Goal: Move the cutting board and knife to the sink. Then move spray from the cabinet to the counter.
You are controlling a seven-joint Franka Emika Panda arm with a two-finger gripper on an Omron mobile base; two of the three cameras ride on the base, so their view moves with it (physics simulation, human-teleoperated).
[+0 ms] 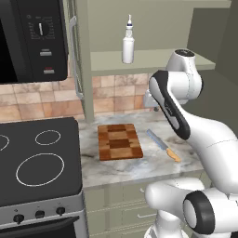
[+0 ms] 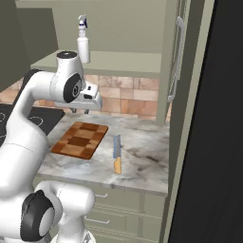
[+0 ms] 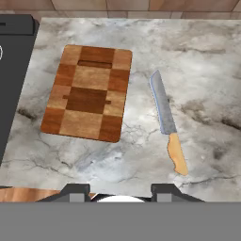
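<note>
1. The scene is a kitchen tabletop (image 1: 139,167) of marbled grey stone, with a black stove (image 1: 37,158) to its left and a tan tile wall behind.
2. The board (image 3: 87,92), checkered in light and dark wood, lies flat on the tabletop, near the stove edge.
3. The knife (image 3: 166,120) lies flat just to the right of the board, apart from it, its blade pointing toward the wall and its orange handle toward the front edge.
4. The spray (image 1: 128,44) stands upright on the open cabinet (image 2: 118,62) shelf above the tabletop.
5. The sink cannot be placed from these pictures.
6. The tool (image 3: 120,190) hangs above the tabletop, looking down on board and knife. Its two dark tips stand partly apart with nothing between them; it holds nothing.
7. Judged from this, the first step is in hand and barely begun: neither board nor knife has been lifted.
8. The next move likely calls for lowering the tool onto one of the two. The knife's narrow handle would fit between the tips; the board is wide and flat, so it would need gripping at an edge.
</note>
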